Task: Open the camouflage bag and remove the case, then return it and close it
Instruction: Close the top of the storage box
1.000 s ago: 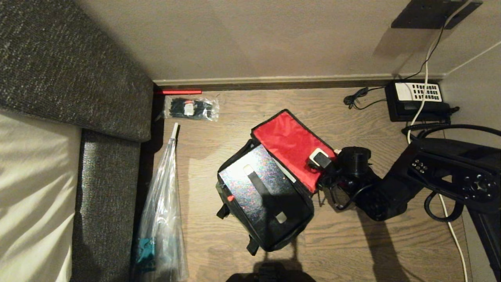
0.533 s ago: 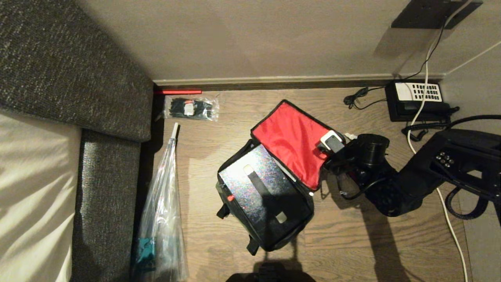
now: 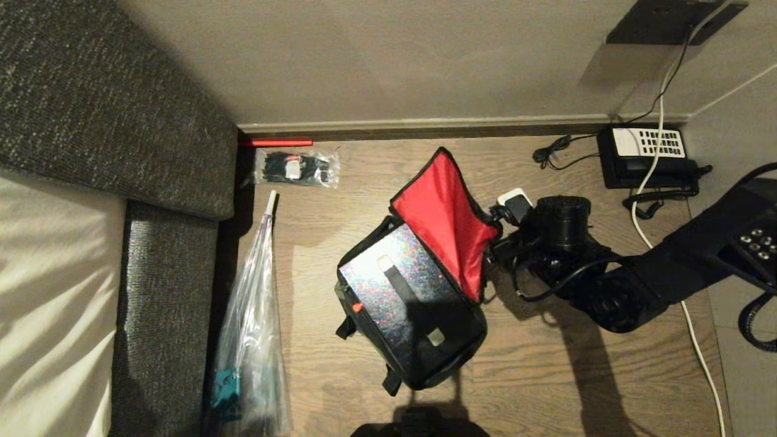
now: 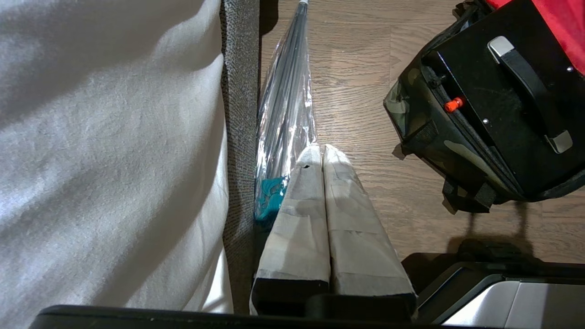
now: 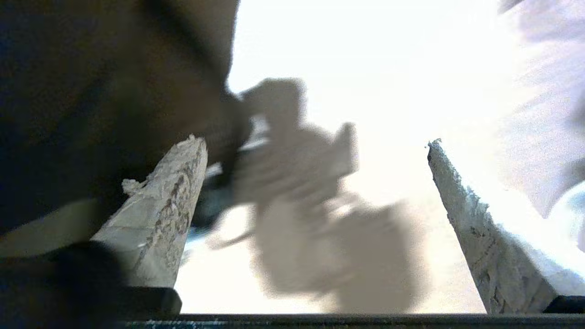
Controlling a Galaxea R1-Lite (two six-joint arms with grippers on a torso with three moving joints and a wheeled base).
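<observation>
The camouflage bag [image 3: 419, 358] stands open on the wooden floor, its red-lined lid [image 3: 446, 218] only partly raised. Inside sits the black case [image 3: 403, 285] with its strap handle and small red latch [image 3: 357, 307]. The right arm's wrist [image 3: 555, 233] is just right of the lid, on its outer side, and the lid hides one of the fingertips there. In the right wrist view my right gripper [image 5: 315, 144] is wide open and empty, the lid's dark outside [image 5: 91, 114] beside one finger. My left gripper [image 4: 323, 148] is shut, parked near the sofa, with the bag [image 4: 411, 109] and case [image 4: 502, 100] off to one side.
A grey sofa [image 3: 121, 152] fills the left. A long clear plastic bag [image 3: 252, 328] lies beside it, with a small packet of black ties [image 3: 296, 168] near the wall. A black telephone [image 3: 646, 155] and a white cable [image 3: 698, 358] lie at the right.
My right gripper has risen at the lid's free edge, lifting the lid with it. The lid has swung partway up from lying back.
</observation>
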